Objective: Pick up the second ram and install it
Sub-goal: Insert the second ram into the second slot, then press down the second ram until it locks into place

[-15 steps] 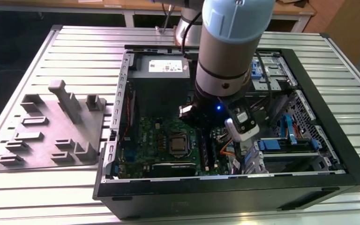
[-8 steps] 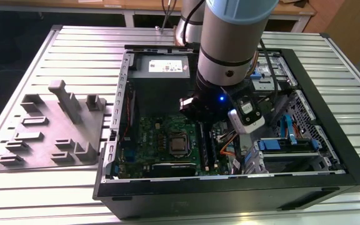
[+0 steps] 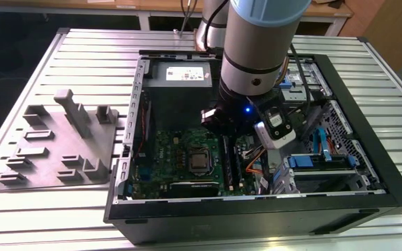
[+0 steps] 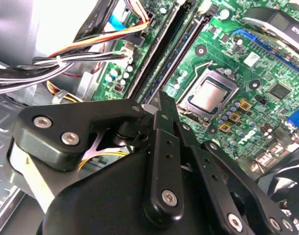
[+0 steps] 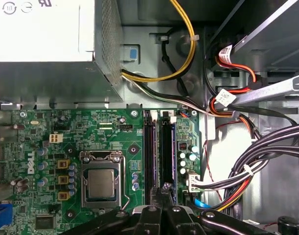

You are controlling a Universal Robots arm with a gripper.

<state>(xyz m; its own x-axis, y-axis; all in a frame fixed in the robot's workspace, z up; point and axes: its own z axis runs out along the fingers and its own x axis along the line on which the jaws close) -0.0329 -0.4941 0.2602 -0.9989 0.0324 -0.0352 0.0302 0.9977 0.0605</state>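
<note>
My gripper (image 5: 165,188) hangs inside the open computer case (image 3: 368,151), over the two long memory slots beside the processor (image 5: 101,184). Its fingers look shut, meeting in one narrow tip. The slot farther from the processor holds the second ram (image 5: 168,147), a slim dark blue-green strip standing on edge and running the slot's length. In the second wrist view that ram (image 4: 161,49) lies just beyond one fingertip (image 4: 165,105). My tip sits right over the ram's line, about level with the processor. I cannot tell whether it touches or pinches the stick.
The power supply (image 5: 46,34) and bundled cables (image 5: 257,161) crowd the slots' far end and outer side. Drive bays (image 3: 320,157) fill the case on the exterior view's right. A grey parts fixture (image 3: 61,141) lies on the slatted table at the exterior view's left.
</note>
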